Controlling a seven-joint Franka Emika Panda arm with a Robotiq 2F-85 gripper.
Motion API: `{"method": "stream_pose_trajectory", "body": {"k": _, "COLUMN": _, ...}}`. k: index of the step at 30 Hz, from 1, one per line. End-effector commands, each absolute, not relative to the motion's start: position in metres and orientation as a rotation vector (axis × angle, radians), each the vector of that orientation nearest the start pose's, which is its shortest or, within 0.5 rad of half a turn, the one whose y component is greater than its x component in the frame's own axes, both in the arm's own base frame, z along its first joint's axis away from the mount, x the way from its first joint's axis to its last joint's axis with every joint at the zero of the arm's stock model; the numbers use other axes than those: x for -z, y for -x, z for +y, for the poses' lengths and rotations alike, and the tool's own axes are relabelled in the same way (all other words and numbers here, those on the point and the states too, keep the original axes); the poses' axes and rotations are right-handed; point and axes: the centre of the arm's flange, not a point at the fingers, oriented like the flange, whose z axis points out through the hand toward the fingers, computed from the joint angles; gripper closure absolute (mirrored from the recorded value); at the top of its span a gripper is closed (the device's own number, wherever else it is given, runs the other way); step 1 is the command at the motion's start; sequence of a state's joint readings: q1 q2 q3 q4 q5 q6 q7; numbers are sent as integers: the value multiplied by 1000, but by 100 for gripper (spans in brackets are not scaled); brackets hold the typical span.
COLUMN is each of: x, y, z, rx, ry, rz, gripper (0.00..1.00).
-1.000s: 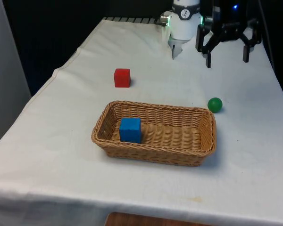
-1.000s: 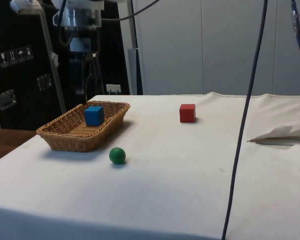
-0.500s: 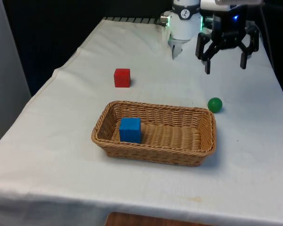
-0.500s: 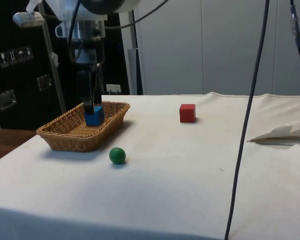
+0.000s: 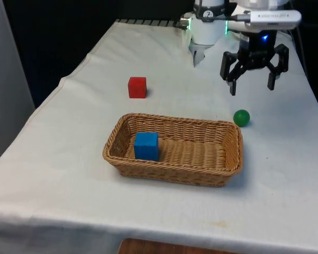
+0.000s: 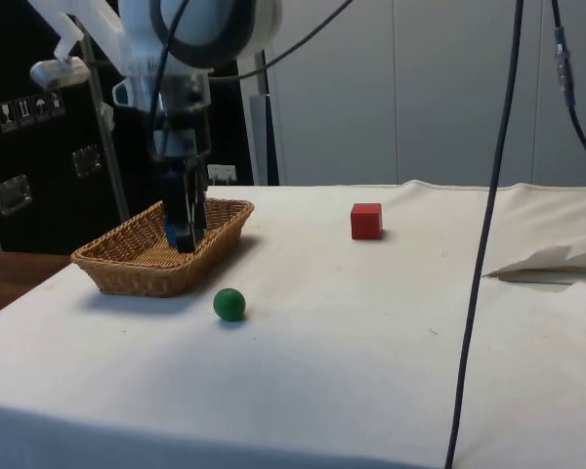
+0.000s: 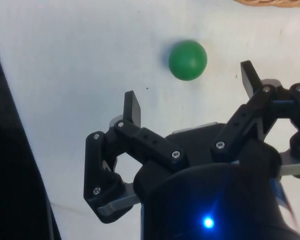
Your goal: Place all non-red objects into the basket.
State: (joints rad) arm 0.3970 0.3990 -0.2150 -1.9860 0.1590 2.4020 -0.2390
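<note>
The black two-finger hand hangs spread wide and empty above the white-clothed desk, a bit beyond the small green ball. That ball sits on the cloth just off the woven wicker basket. A blue cube sits inside the basket, and a red cube stands well apart.

The gripper, fingers spread wide, has come down lower over the cloth, closer to the green ball than a second ago.
</note>
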Motion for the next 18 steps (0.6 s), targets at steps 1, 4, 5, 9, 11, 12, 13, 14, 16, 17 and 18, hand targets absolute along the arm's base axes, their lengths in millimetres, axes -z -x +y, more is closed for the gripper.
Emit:
{"method": "stream_pose_trajectory", "body": {"k": 1, "x": -265, "y": -601, "z": 118, "rx": 60, "ry": 3080, "rz": -509, "gripper": 0}}
{"method": "stream_pose_trajectory", "body": {"k": 4, "x": -257, "y": -597, "z": 119, "rx": 50, "ry": 3081, "rz": -520, "gripper": 0}}
{"method": "stream_pose_trajectory", "body": {"k": 5, "x": -258, "y": -598, "z": 118, "rx": 39, "ry": 3078, "rz": -515, "gripper": 0}}
{"method": "stream_pose_trajectory", "body": {"k": 9, "x": -246, "y": -593, "z": 120, "rx": 39, "ry": 3083, "rz": -536, "gripper": 0}}
{"method": "stream_pose_trajectory", "body": {"k": 11, "x": -241, "y": -591, "z": 121, "rx": 32, "ry": 3083, "rz": -541, "gripper": 0}}
{"method": "stream_pose_trajectory", "body": {"k": 12, "x": -236, "y": -590, "z": 122, "rx": 29, "ry": 3084, "rz": -547, "gripper": 0}}
{"method": "stream_pose_trajectory", "body": {"k": 13, "x": -233, "y": -589, "z": 122, "rx": 26, "ry": 3083, "rz": -549, "gripper": 0}}
{"method": "stream_pose_trajectory", "body": {"k": 14, "x": -236, "y": -590, "z": 122, "rx": 15, "ry": 3081, "rz": -543, "gripper": 0}}
{"method": "stream_pose_trajectory", "body": {"k": 16, "x": -229, "y": -588, "z": 122, "rx": 18, "ry": 3083, "rz": -553, "gripper": 0}}
{"method": "stream_pose_trajectory", "body": {"k": 17, "x": -226, "y": -587, "z": 123, "rx": 15, "ry": 3083, "rz": -556, "gripper": 0}}
{"method": "stream_pose_trajectory", "body": {"k": 18, "x": -225, "y": -587, "z": 123, "rx": 15, "ry": 3083, "rz": -559, "gripper": 0}}
